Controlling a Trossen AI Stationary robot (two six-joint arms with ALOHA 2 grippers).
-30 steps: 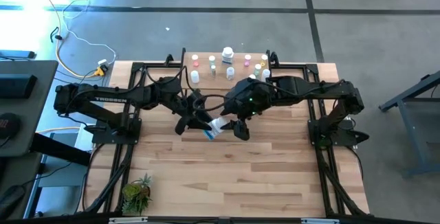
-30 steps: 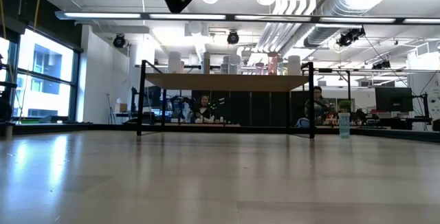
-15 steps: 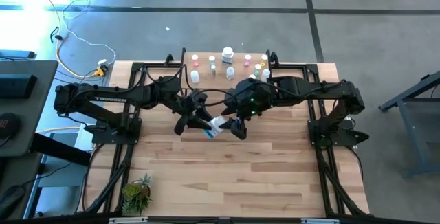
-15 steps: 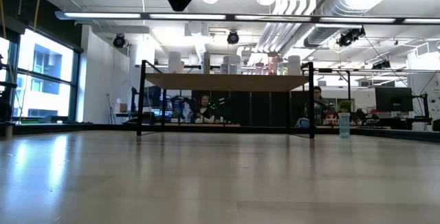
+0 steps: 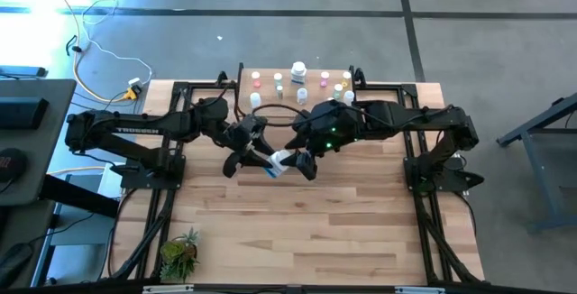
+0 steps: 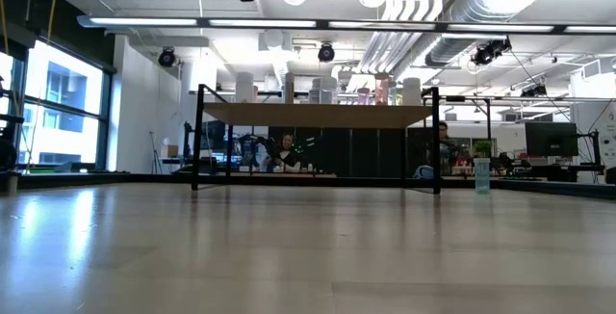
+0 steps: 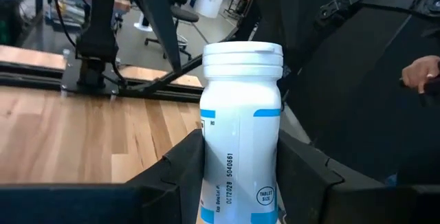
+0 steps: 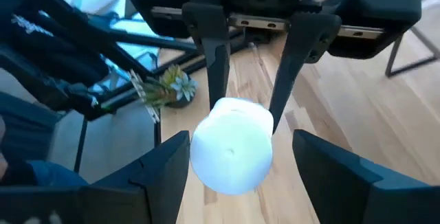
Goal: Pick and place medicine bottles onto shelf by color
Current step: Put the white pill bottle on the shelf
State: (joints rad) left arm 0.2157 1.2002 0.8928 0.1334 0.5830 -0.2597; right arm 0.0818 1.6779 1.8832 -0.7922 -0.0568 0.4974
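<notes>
So a big white bottle (image 7: 240, 128) with blue label marks is pinched by the left gripper (image 5: 261, 160), just left of centre in the high view, above the table (image 5: 306, 231). In the left wrist view it's seen standing up between the two dark fingers (image 7: 179, 172), cap on top, clamped on both sides.

The right gripper (image 5: 302, 163) is parked right next to it, cap end facing it. In the right wrist view the white cap is seen sitting in the gap between that gripper's fingers (image 8: 161, 162), which are spread wide and not touching it.

The shelf (image 5: 297, 96) is found at upper centre of the high view, with small bottles (image 5: 325, 79) lined up on top. A potted plant (image 5: 180, 253) is tucked at lower left.
</notes>
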